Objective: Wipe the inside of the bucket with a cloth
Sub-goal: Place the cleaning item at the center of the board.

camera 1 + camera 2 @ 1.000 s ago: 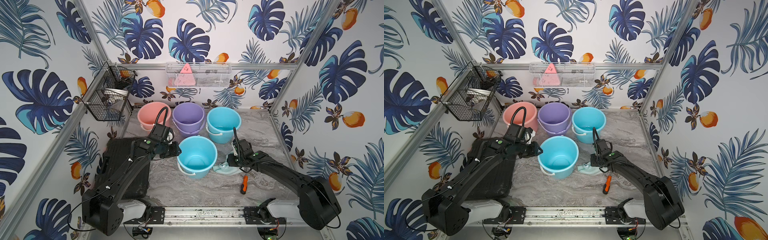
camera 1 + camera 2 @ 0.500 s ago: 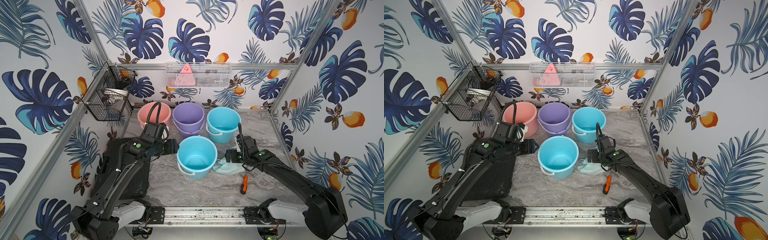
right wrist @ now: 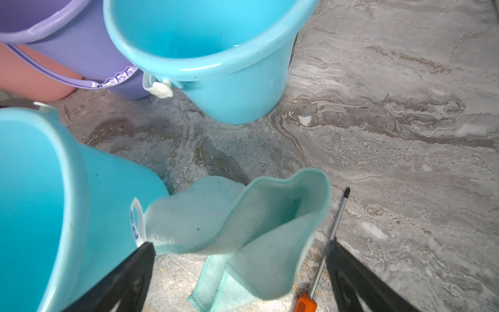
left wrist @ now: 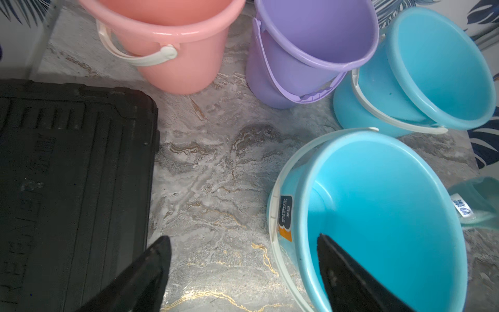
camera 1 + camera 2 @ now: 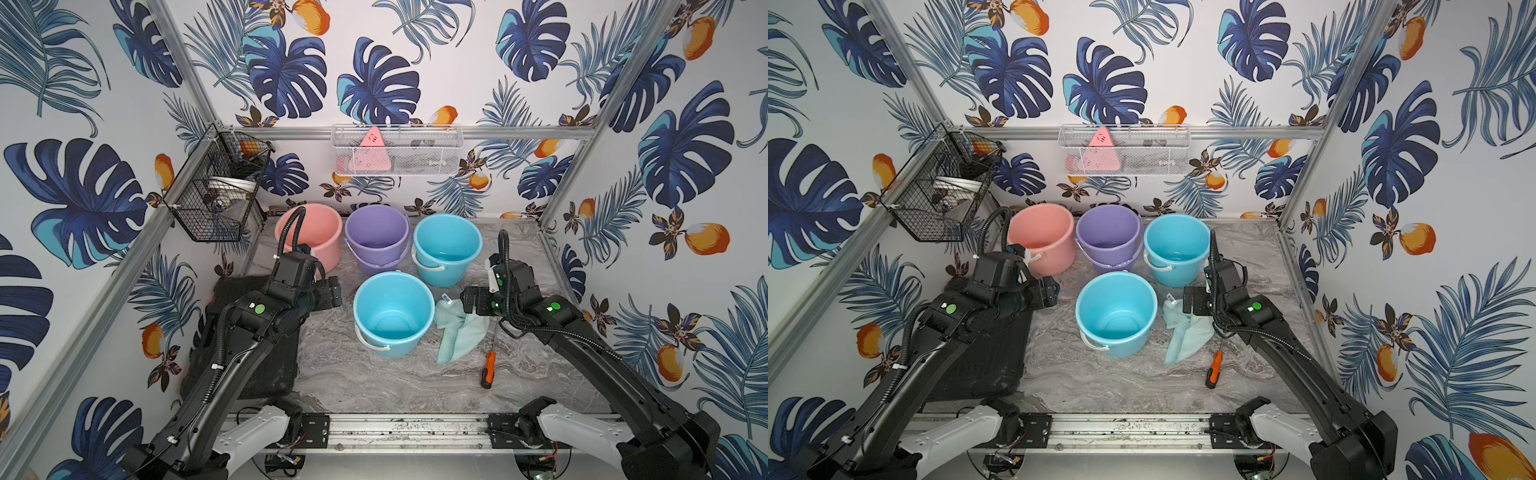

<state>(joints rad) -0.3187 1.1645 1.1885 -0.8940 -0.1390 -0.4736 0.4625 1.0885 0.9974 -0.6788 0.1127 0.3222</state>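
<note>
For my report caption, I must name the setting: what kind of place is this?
Probably a staged robot test booth: aluminium frame posts, leaf-print wall panels, two robot arms mounted on a front rail.

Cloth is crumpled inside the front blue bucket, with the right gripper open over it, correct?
No. The cloth lies crumpled on the table beside the front blue bucket, not inside it; both top views show the bucket empty. The right gripper is open over it, as you said.
</note>
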